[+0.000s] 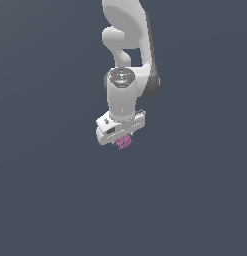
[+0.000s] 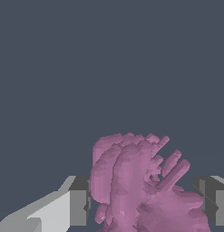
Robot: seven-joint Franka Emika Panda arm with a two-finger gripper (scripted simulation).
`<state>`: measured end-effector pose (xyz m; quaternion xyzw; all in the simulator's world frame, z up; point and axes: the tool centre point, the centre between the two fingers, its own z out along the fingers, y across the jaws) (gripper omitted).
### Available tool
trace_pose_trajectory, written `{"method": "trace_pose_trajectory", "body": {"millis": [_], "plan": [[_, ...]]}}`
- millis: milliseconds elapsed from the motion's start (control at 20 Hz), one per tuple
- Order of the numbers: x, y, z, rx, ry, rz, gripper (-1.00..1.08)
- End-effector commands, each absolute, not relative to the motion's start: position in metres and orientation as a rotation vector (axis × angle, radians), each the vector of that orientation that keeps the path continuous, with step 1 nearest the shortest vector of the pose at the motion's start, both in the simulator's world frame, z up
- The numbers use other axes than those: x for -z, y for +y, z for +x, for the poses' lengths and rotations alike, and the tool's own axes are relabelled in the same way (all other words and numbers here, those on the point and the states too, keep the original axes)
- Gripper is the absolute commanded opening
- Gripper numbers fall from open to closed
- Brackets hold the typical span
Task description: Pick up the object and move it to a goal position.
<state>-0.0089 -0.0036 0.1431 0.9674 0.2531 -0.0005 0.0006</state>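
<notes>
The object (image 1: 124,142) is a small, lumpy pink-purple clump that shows just under the white hand in the exterior view. In the wrist view the object (image 2: 131,186) fills the space between the two grey fingers (image 2: 79,201). One finger sits against each flank of it. My gripper (image 2: 141,199) is shut on the object, which sticks out well past the fingertips. In the exterior view the gripper (image 1: 121,136) hangs below the arm, and the hand hides its fingers.
The white arm (image 1: 127,45) comes down from the top of the exterior view. A plain dark grey-blue surface (image 1: 45,200) lies all around, with no other objects showing.
</notes>
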Motion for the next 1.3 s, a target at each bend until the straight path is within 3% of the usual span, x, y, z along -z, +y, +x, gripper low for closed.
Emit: {"method": "trace_pose_trajectory", "body": {"millis": [0,1250], "plan": [[-0.168,0.015,-0.018,0.001,0.795,3.037,-1.00],[-0.395,0.189,-0.086,0.001,0.795,3.038,-1.00]]}}
